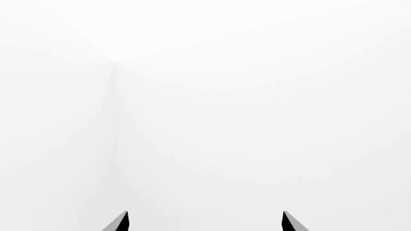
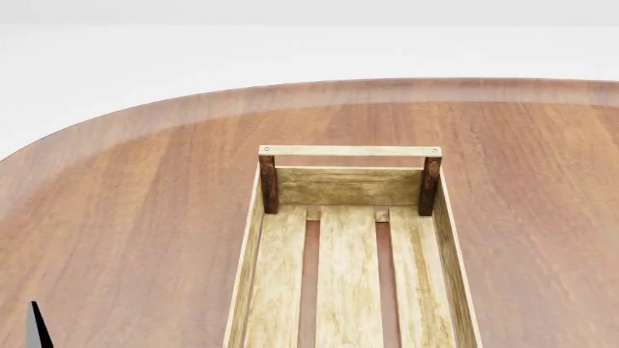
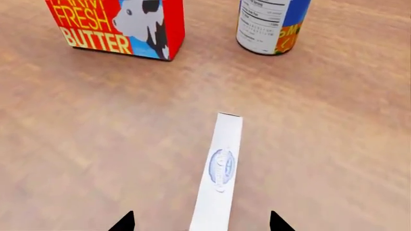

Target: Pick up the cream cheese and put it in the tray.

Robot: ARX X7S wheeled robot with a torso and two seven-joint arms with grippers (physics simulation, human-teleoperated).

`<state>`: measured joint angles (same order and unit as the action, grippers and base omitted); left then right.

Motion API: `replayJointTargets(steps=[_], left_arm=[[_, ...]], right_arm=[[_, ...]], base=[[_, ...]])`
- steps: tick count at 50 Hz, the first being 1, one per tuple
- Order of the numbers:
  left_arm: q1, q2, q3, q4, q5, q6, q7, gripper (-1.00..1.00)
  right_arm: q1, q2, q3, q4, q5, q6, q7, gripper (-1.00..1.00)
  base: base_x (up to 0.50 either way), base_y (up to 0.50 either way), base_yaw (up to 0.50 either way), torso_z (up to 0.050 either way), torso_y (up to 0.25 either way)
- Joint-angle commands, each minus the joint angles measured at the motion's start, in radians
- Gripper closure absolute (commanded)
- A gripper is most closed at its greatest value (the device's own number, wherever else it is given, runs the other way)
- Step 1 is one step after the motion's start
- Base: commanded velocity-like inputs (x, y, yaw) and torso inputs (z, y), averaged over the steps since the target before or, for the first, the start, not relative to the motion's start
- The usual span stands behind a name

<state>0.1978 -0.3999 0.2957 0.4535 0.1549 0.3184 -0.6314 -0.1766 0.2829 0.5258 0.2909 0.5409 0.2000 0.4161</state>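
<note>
White cream cheese box lies on wooden table, between spread tips of right gripper, empty. Light, stiff, slick carton; pinch narrow sides. Left gripper spread, empty. Tray empty.

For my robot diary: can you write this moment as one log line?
stage: approach | right end effector: open, straddling cream cheese | tray: empty

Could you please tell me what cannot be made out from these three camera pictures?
- Pale wooden slatted tray: near end cut off by the head view's bottom edge.
- Flat white cream cheese box: near end cut off by the right wrist view's edge; whether the right gripper's jaws touch it is unclear.
- Red butter box and blue-and-orange can: tops cropped.
- Left gripper: faces only blank white.
</note>
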Motion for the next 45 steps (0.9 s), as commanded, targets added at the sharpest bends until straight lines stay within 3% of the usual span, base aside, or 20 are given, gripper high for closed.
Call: replayJointTargets(steps=[1,15,16,27,45], left_arm=[[-0.002,-0.001,0.001,-0.003,0.0,-0.001,-0.003,-1.0],[-0.003,-0.001,-0.001,0.001,0.0,-0.008,-0.01,-1.0],[-0.003,-0.001,-0.001,0.001,0.0,-0.009,-0.01,-1.0],[-0.005,-0.003,0.001,-0.002,0.001,-0.009,-0.013,-1.0],[-0.004,-0.005,0.005,0.0,0.007,-0.014,-0.018,-1.0]], right_arm=[[0.015,0.005,0.001,0.039,-0.003,-0.01,-0.003,-1.0],[0.017,0.002,-0.003,0.059,-0.008,-0.029,-0.011,-1.0],[0.015,-0.001,-0.002,0.056,-0.009,-0.038,-0.014,1.0],[-0.011,-0.013,-0.003,-0.022,-0.005,-0.045,-0.003,1.0],[-0.162,0.018,-0.037,-0.631,0.001,0.115,0.15,1.0]], base=[[0.0,0.0,0.0,0.0,0.0],[0.0,0.0,0.0,0.0,0.0],[0.0,0.0,0.0,0.0,0.0],[0.0,0.0,0.0,0.0,0.0],[0.0,0.0,0.0,0.0,0.0]])
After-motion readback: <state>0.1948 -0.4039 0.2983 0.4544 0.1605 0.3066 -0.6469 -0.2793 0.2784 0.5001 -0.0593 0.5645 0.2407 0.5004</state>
